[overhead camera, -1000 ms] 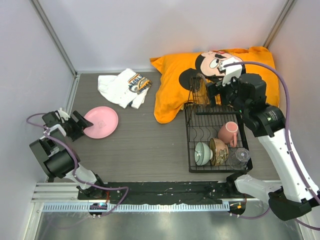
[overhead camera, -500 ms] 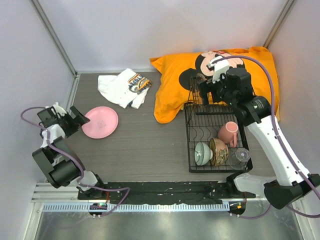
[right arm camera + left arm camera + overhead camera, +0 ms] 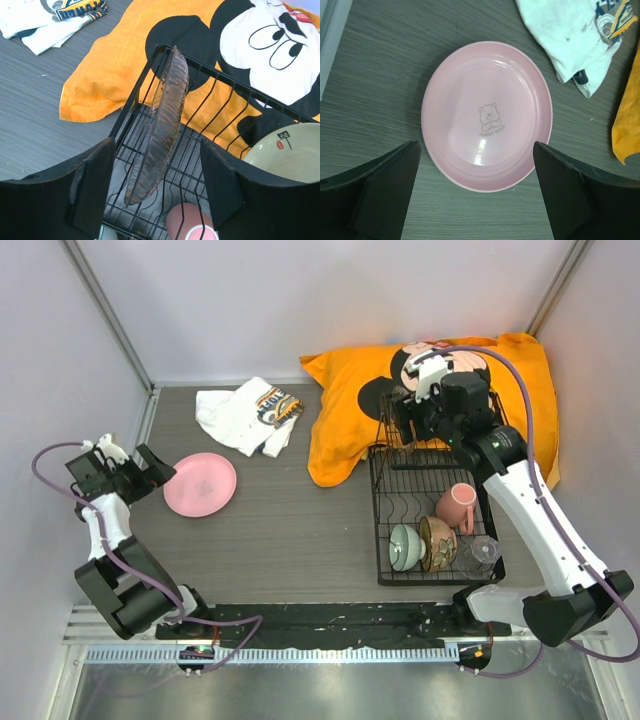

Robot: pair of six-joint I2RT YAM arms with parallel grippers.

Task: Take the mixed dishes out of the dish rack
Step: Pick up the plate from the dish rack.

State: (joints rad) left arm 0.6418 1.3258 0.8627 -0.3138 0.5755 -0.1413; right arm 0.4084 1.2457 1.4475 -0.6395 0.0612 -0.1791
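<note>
Left hand (image 3: 475,150) spread above pink plate (image 3: 487,115), right hand (image 3: 157,145) spread astride upright brown plate (image 3: 167,100) in rack (image 3: 410,490)

**Inspector:** Classification of premises?
**Assessor:** Robot test cell, not a home. Plain white panels (image 3: 300,300) on metal posts (image 3: 105,310) enclose a grey wood-grain table (image 3: 290,530). A slotted aluminium rail (image 3: 110,625) carries the arm bases.
**Inspector:** Household items?
**Assessor:** Staged props only: dish rack (image 3: 410,490), cartoon pillow (image 3: 335,430), folded cloth (image 3: 240,415).
</note>
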